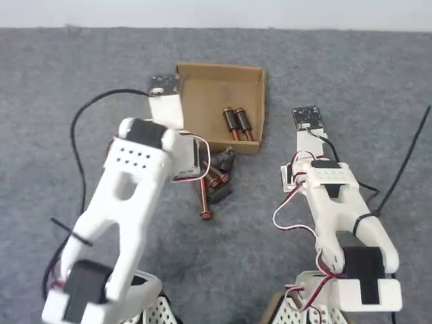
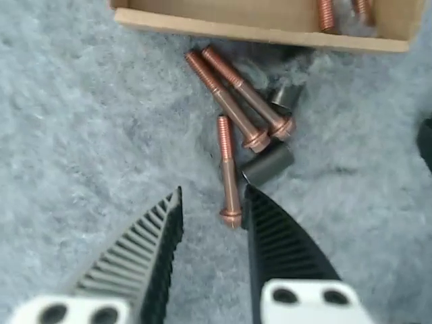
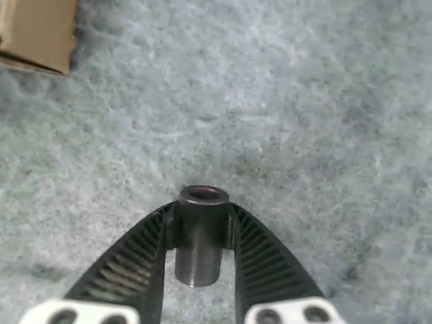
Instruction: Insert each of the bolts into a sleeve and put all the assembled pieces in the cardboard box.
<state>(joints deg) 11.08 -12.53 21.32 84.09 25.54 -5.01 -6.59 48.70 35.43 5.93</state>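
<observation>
From above, loose bolts (image 1: 204, 199) lie just on the near side of the cardboard box (image 1: 209, 91). The left gripper (image 2: 212, 196) hangs spread over one bolt (image 2: 226, 155); I'd centre it before closing. The right gripper (image 3: 200, 208) clamps a sleeve (image 3: 200, 250).

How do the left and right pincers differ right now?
The left pincer is open and empty; the right pincer is shut on a dark sleeve. The left pincer sits by the loose copper bolts near the cardboard box; the right pincer is over bare grey carpet. Both have black ribbed fingers.
</observation>
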